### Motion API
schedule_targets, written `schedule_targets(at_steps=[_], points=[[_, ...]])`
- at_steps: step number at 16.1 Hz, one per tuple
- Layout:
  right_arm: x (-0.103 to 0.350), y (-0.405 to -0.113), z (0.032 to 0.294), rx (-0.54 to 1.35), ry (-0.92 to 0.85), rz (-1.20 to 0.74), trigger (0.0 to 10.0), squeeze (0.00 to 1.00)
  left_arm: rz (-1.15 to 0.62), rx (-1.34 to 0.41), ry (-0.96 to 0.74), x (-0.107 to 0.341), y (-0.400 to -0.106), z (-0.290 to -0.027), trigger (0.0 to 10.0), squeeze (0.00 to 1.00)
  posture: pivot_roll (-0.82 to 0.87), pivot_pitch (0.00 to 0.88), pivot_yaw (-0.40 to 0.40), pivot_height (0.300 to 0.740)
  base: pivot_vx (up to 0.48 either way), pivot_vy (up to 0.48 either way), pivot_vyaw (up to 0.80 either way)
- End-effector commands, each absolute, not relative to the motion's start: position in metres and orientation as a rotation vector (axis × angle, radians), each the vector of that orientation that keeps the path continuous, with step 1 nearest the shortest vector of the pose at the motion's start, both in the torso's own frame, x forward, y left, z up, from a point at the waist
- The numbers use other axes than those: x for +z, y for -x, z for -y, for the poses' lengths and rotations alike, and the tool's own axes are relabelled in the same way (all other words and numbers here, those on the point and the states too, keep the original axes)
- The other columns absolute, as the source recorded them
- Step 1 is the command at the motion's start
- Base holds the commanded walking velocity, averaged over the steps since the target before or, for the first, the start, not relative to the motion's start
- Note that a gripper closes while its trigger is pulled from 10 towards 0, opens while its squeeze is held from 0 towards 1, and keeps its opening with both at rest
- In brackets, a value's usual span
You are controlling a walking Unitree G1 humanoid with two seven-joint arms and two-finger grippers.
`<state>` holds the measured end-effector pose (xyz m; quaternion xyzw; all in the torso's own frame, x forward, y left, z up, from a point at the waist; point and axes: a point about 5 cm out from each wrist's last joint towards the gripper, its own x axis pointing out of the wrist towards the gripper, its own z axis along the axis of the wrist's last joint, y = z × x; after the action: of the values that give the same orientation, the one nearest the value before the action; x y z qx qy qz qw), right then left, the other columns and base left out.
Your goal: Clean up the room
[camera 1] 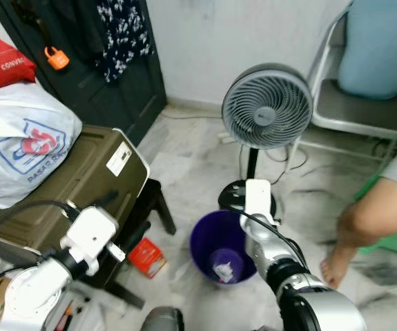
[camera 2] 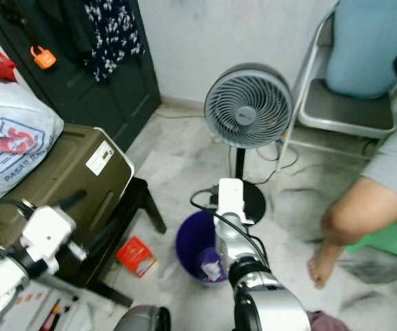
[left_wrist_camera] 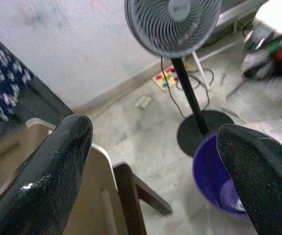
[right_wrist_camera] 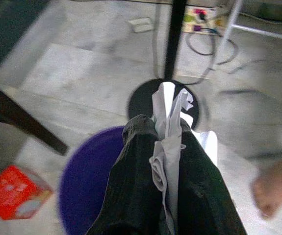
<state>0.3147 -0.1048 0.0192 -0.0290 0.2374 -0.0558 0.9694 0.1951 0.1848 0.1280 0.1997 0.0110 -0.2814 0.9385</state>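
The right tool (right_wrist_camera: 167, 147) pinches a white tissue (right_wrist_camera: 170, 122) above the purple bin (camera 1: 220, 243). The left tool (left_wrist_camera: 155, 161) is spread. Left of the bin, a white bag (camera 1: 25, 148) reads "PASAR".

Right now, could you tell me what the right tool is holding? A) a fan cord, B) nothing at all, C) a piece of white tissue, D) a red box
C: the right tool is shut on a crumpled white tissue, which sticks up between its fingers above the purple bin; the red box lies on the floor beside the bin.
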Motion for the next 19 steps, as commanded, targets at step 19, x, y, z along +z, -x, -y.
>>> schedule_targets(at_steps=[19], points=[[0.031, -0.321, 0.108, -0.284, 0.042, -0.401, 10.0, 0.00, -0.004, -0.651, -0.373, 0.159, -0.208, -0.156, 10.0, 0.00, 0.33, 0.172, 0.231, 0.740, 0.000, 0.000, 0.00]])
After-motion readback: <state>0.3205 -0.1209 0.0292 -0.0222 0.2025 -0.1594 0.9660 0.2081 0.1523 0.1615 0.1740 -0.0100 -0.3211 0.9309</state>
